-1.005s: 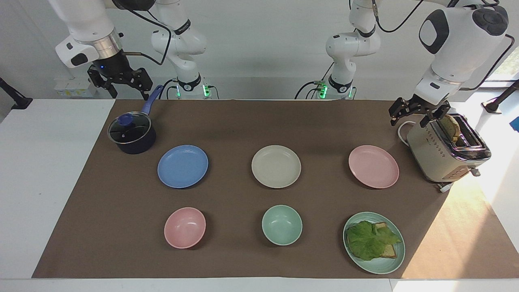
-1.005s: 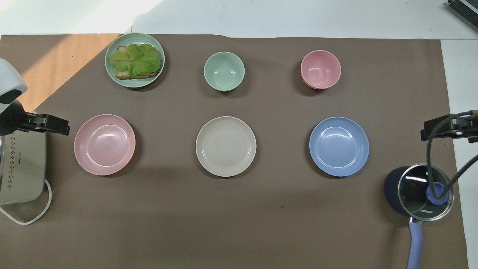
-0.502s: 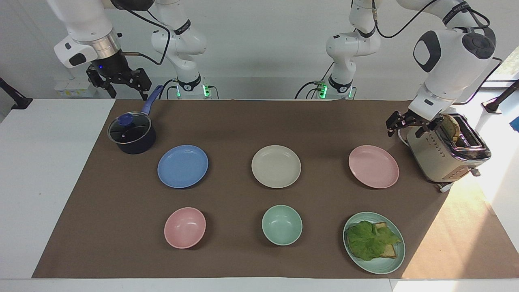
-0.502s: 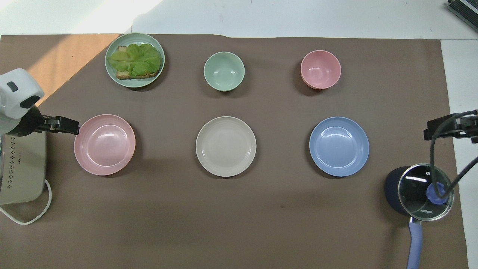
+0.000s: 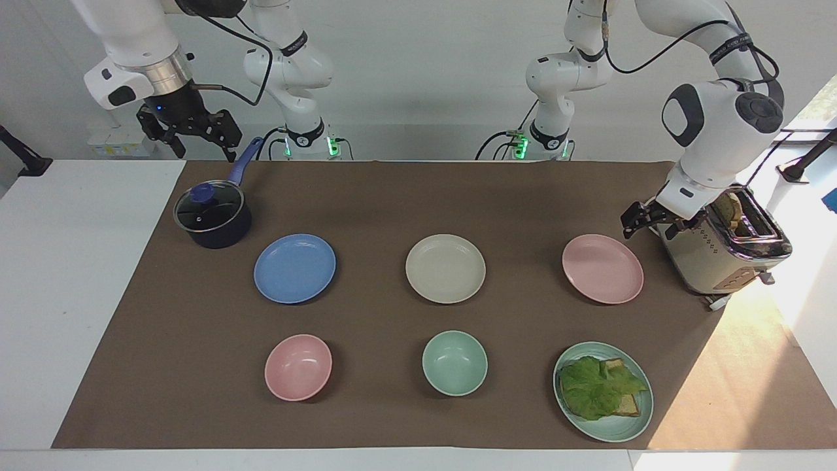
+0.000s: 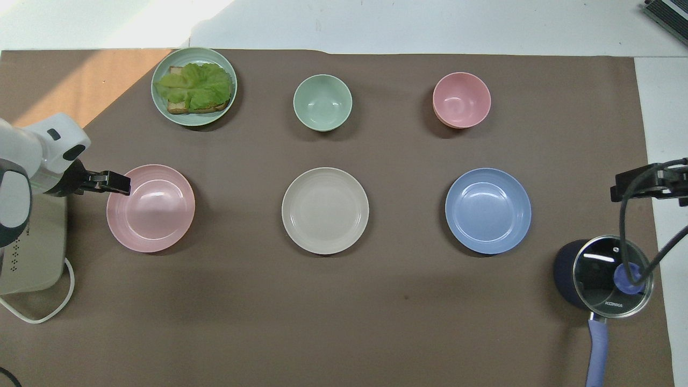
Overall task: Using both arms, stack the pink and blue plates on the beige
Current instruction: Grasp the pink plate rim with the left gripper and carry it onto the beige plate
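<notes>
Three plates lie in a row on the brown mat: the blue plate (image 5: 294, 268) (image 6: 488, 210) toward the right arm's end, the beige plate (image 5: 445, 268) (image 6: 325, 210) in the middle, and the pink plate (image 5: 602, 269) (image 6: 150, 208) toward the left arm's end. My left gripper (image 5: 650, 229) (image 6: 121, 185) hangs open and low between the toaster and the pink plate, its tips over that plate's rim. High above the table's edge by the pot, my right gripper (image 5: 204, 152) (image 6: 618, 192) is open with nothing in it.
A dark pot (image 5: 212, 216) with a glass lid and blue handle stands beside the blue plate. A toaster (image 5: 719, 252) stands beside the pink plate. Farther from the robots are a pink bowl (image 5: 298, 367), a mint bowl (image 5: 454, 362) and a mint plate (image 5: 621, 428) with lettuce and toast.
My left gripper has come down from over the toaster toward the pink plate's rim. The right gripper has not moved. No plate has moved.
</notes>
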You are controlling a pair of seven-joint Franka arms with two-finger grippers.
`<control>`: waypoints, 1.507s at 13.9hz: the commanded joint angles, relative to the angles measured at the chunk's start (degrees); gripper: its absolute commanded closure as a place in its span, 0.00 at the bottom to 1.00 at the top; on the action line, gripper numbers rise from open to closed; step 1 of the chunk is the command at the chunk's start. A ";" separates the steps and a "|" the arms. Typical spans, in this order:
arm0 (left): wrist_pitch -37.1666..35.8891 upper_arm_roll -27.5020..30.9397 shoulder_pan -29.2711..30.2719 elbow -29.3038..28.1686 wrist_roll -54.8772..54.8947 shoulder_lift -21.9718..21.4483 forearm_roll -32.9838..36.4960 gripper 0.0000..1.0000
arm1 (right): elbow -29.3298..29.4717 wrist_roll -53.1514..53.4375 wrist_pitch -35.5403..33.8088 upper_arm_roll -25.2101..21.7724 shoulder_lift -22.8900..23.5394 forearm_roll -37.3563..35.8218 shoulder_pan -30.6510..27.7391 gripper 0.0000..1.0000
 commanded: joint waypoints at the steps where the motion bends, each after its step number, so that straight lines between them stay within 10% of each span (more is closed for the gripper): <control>1: 3.26 -0.20 1.77 -0.84 0.87 2.97 -0.81 0.00 | -1.62 -1.14 0.64 0.24 -1.36 -0.41 -0.46 0.00; 16: 7.49 -0.20 3.79 -8.58 0.34 4.56 -0.81 0.02 | -2.23 -1.23 2.66 0.41 -1.45 -0.32 -0.29 0.00; 18: 7.05 -0.20 3.88 -8.14 1.13 4.65 -0.81 0.65 | -2.23 -1.23 2.74 0.33 -1.45 -0.32 -0.29 0.00; 21: 6.96 -0.20 3.88 -7.88 1.22 4.65 -0.81 0.96 | -2.32 -1.23 2.92 0.33 -1.45 -0.32 -0.20 0.00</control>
